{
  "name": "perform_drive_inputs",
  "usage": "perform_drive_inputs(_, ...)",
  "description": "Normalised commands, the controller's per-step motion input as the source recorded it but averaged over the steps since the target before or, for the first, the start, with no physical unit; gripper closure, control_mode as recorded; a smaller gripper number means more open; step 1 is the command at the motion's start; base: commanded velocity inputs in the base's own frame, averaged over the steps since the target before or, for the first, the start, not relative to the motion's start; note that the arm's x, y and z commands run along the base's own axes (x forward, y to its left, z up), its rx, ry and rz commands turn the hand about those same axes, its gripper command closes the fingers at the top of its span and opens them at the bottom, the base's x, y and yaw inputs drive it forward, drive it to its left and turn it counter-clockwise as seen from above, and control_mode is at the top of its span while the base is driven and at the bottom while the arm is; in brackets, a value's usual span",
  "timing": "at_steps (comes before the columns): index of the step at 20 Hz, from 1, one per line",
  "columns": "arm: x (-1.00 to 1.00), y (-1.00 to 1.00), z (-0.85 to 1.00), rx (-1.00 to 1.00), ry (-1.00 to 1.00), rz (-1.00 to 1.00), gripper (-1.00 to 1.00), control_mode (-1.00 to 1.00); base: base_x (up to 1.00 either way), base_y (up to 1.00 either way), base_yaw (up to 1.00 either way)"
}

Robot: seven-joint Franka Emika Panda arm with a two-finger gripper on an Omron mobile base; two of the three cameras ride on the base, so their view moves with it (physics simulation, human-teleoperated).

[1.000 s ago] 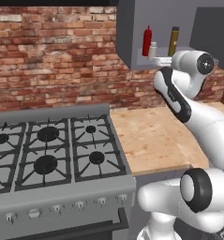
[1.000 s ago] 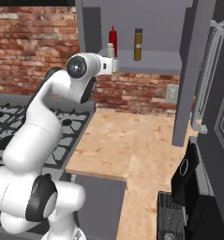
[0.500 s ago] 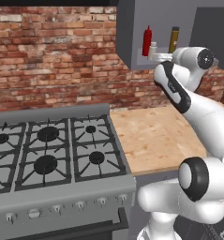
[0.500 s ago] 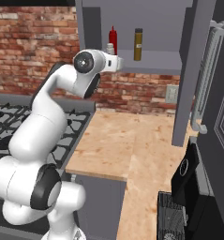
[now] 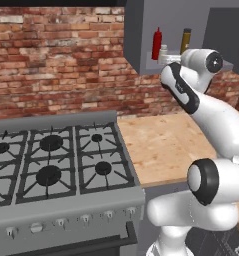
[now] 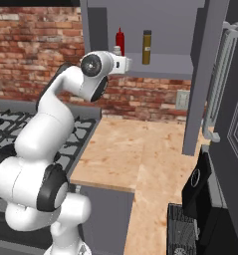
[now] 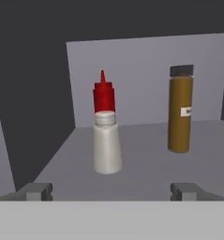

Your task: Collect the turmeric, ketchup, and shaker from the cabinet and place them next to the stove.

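The open grey cabinet [image 7: 146, 51] holds all three items on its shelf [image 6: 163, 67]. In the hand view the pale shaker [image 7: 107, 146] stands nearest and centred, with the red ketchup [image 7: 103, 95] right behind it. The mustard-brown turmeric [image 7: 180, 112] stands to their right. My gripper [image 7: 113, 192] is open at the shelf's front edge, a short way from the shaker, nothing between its fingertips [image 7: 36, 191]. The base views show the hand [image 5: 167, 59] [image 6: 123, 63] raised in front of the ketchup [image 5: 156, 44] [image 6: 120, 39], shaker [image 5: 163, 51] and turmeric [image 5: 185, 41] [image 6: 147, 47]. The stove [image 5: 51, 165] lies low at the left.
A wooden counter [image 5: 161, 145] runs right of the stove under the cabinet. A brick wall [image 5: 56, 60] backs both. The cabinet's grey open door [image 6: 200, 74] hangs to the right, and a dark tall appliance [image 6: 235, 124] stands beyond it.
The arm has lifted and pushed the hand slightly closer to the cabinet shelf. The jaws stay wide. The three items have not moved.
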Motion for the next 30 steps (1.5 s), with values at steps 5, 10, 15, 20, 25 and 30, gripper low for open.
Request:
perform_drive_inputs(5,0.36,0.00,0.00,0.00,0.00,0.00,-1.00,-1.00,0.00,0.00,0.00)
perform_drive_inputs(10,0.47,0.00,0.00,0.00,0.00,0.00,-1.00,-1.00,0.00,0.00,0.00)
perform_drive_inputs(15,0.41,0.00,0.00,0.00,0.00,0.00,-1.00,-1.00,0.00,0.00,0.00)
perform_drive_inputs(20,0.37,0.00,-0.02,0.00,0.00,0.00,-1.00,-1.00,0.00,0.00,0.00)
perform_drive_inputs(25,0.27,0.00,-0.06,-0.01,0.02,0.00,-1.00,-1.00,0.00,0.00,0.00)
perform_drive_inputs(30,0.25,0.00,-0.09,-0.01,0.05,0.00,-1.00,-1.00,0.00,0.00,0.00)
